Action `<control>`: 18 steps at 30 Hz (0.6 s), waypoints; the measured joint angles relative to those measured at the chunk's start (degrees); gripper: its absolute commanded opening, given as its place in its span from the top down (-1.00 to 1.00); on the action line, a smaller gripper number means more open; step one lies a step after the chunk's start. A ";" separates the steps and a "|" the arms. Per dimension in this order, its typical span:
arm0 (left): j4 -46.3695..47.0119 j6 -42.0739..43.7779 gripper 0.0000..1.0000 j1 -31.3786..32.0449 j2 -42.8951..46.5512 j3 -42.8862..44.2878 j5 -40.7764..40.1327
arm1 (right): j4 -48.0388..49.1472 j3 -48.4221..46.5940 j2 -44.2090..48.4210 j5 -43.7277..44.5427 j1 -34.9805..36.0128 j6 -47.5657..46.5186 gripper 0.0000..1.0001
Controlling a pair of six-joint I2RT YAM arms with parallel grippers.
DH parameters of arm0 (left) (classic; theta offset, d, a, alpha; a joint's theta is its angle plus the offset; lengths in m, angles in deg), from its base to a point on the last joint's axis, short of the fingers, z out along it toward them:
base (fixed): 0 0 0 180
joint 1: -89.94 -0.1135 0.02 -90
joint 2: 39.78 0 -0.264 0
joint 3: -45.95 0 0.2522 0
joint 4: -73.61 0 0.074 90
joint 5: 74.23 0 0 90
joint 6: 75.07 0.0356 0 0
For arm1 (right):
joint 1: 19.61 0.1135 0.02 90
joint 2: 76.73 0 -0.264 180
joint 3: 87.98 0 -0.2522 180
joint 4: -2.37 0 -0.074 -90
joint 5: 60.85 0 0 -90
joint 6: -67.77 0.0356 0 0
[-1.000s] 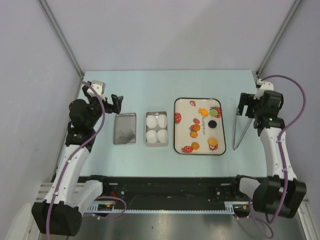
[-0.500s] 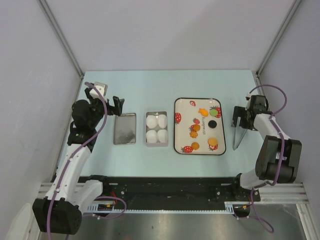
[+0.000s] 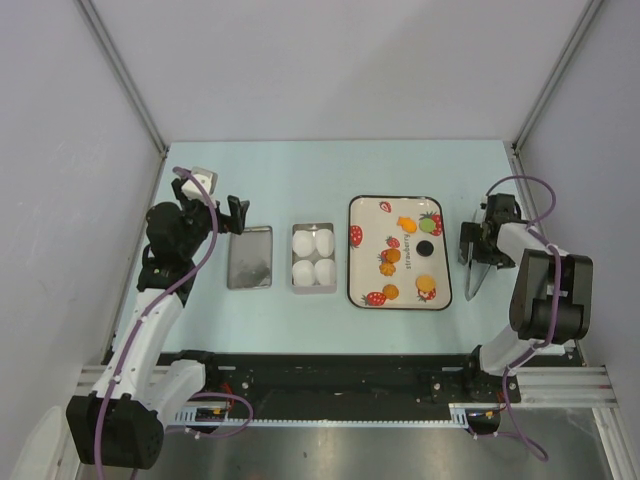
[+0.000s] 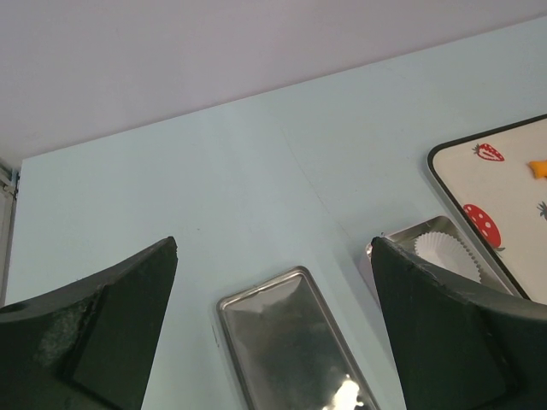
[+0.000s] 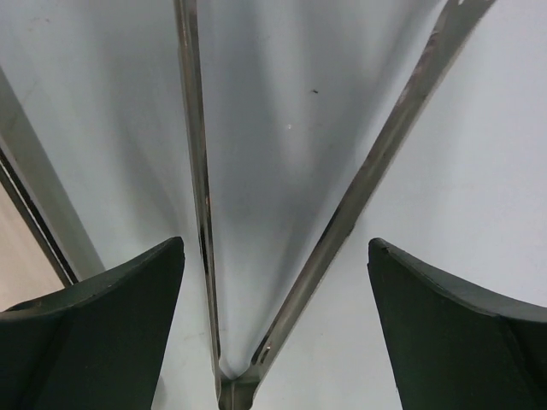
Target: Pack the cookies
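Right pincer (image 5: pixel 273 246): spread wide, gripping nothing, astride the tongs (image 5: pixel 198 171); their long axis ran between its fingers (image 5: pixel 102 316); cookies (image 3: pixel 424 247) lay leftward

My left claw (image 3: pixel 236 214) is raised and tilted forward and down, jaws wide apart. In the left wrist view one dark finger (image 4: pixel 94 333) sits at each lower corner with a big gap between them. My left arm (image 3: pixel 150 315) rises from its base behind the claw, elbow bent, wrist turned toward my right.

My right claw (image 3: pixel 477 243) is low, pointing down and toward my left, jaws also wide apart. In the right wrist view its fingers (image 5: pixel 461 325) sit at both lower corners. My right arm (image 3: pixel 543 292) is bent at the elbow behind the claw, forearm reaching forward over the table.
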 measured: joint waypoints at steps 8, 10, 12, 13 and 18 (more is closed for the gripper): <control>0.74 0.04 -1.00 0.00 -0.07 -0.39 0.00 | 1.90 -0.07 -1.99 2.71 1.75 -0.46 -0.60; 0.92 0.02 -0.99 0.00 -0.13 -0.39 -0.02 | 2.43 -0.11 -2.23 2.64 1.73 -0.57 -0.51; 0.92 0.04 -0.99 0.00 -0.17 -0.39 0.00 | 2.69 -0.42 -2.58 2.49 1.66 -0.79 -0.46; 0.92 0.02 -1.00 0.00 -0.17 -0.42 -0.02 | 2.89 -0.57 -2.86 2.32 1.55 -0.92 -0.40; 0.96 0.07 -0.99 0.00 -0.17 -0.52 -0.02 | 3.23 -2.05 -4.37 -0.13 0.24 -1.92 -0.28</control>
